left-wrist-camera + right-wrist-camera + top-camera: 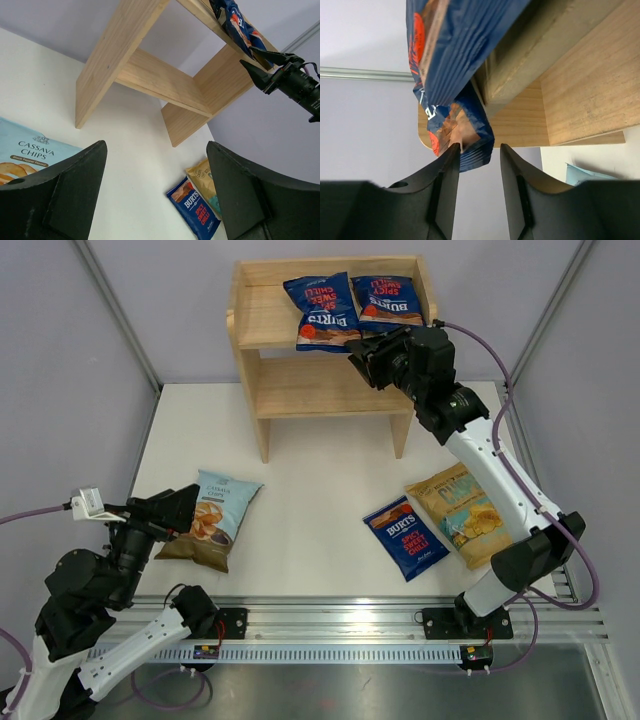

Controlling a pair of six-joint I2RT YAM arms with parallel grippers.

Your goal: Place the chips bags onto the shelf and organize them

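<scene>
Right fingers [445,190] parted at dark blue bag [460,50], lengthwise front-to-back, overhanging shelf [590,90]

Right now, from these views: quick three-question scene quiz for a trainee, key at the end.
1. How many bags lie on the top tier of the shelf?
2. True or false: the shelf's lower tier holds a bag.
3. Which bag on the table lies nearest the left gripper?
Key: 1. Two, both dark blue Burts bags. 2. False, no bag shows there. 3. The pale blue Cassava Chips bag.
</scene>
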